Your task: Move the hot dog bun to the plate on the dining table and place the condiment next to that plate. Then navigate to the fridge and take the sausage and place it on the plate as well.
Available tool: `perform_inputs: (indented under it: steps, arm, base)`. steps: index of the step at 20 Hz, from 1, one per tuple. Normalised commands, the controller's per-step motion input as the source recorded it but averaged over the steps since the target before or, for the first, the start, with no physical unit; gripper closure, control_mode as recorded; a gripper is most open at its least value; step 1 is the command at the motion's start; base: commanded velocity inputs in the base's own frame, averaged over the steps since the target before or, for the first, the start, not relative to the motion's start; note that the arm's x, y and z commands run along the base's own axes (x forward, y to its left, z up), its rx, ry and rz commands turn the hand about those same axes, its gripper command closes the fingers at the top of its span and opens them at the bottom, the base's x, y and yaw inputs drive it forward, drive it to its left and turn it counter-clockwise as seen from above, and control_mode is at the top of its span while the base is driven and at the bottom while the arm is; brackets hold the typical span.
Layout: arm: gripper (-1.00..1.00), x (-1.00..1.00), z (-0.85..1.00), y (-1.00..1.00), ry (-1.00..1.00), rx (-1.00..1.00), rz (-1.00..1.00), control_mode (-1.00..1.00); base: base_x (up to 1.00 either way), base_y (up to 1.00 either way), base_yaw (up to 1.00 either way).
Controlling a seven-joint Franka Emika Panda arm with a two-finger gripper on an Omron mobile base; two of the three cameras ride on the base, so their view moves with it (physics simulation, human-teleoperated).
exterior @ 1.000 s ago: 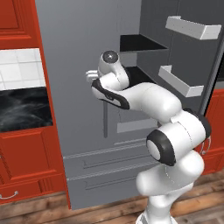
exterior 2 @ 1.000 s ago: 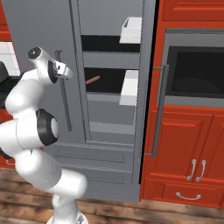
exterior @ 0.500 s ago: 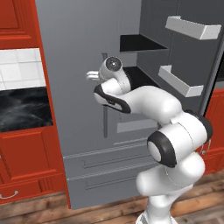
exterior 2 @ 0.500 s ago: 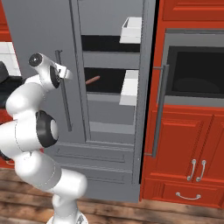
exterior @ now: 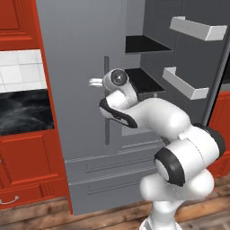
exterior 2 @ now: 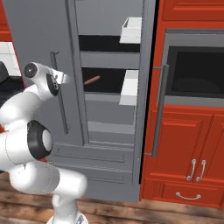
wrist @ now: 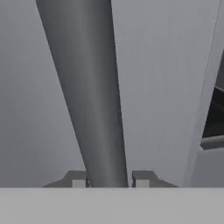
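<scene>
The fridge (exterior: 85, 54) is a tall grey double-door unit. Its left door is slightly open. Its right door stands open and carries two pale door bins (exterior: 197, 28), one above the other. Below the doors, two drawer fronts (exterior: 112, 164) span the cabinet.

The pincer (wrist: 110, 179) is closed on the handle (wrist: 89, 96) of the slightly open left door. In the hand view, one dark fingertip (wrist: 78, 180) sits against each side of the handle, and the handle runs up between them as a long grey bar. In the left base view, the hand (exterior: 117, 81) is level with the upper part of the thin vertical handle (exterior: 107, 130), and the white arm (exterior: 166, 121) reaches up to it from the lower right.

The sausage (exterior 2: 91, 80) lies on a dark interior shelf (exterior 2: 109, 81) of the fridge, in the open right-hand section. It is thin, straight and reddish brown, and it lies at a slight tilt. It is apart from the pincer, to the right of the left door's edge in the right base view.

To the left of the fridge, red cabinets (exterior: 27, 157) frame a recess with white wall tiles (exterior: 22, 69) above a black veined tabletop surface (exterior: 24, 110). To the right of the fridge, a dark built-in oven (exterior 2: 197, 72) is set in a red cabinet (exterior 2: 188, 144) with two pale door pulls (exterior 2: 197, 168). The floor (exterior 2: 131, 212) is brown wood planking.
</scene>
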Motion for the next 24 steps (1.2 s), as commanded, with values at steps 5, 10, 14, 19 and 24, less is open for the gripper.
perform_inputs:
  steps: [5,10,14,19,24]
  arm:
    - [1.0,-1.0,0.0,0.16,-0.04,0.02,0.0,-1.0]
    - [1.0,-1.0,-0.02,0.38,0.05,0.01,0.0,-1.0]
    - [-1.0,-0.96,-0.27,0.58,0.05,-0.02,0.0,-1.0]
    - [-1.0,-0.68,-0.13,-0.09,0.0,0.14,0.0,-1.0]
    - [-1.0,-0.25,0.0,-0.95,0.09,0.39,0.0,-1.0]
  base:
    - [0.0,0.0,0.0]
    - [0.0,0.0,0.0]
    - [0.0,0.0,0.0]
    - [0.0,0.0,0.0]
    - [0.0,0.0,0.0]
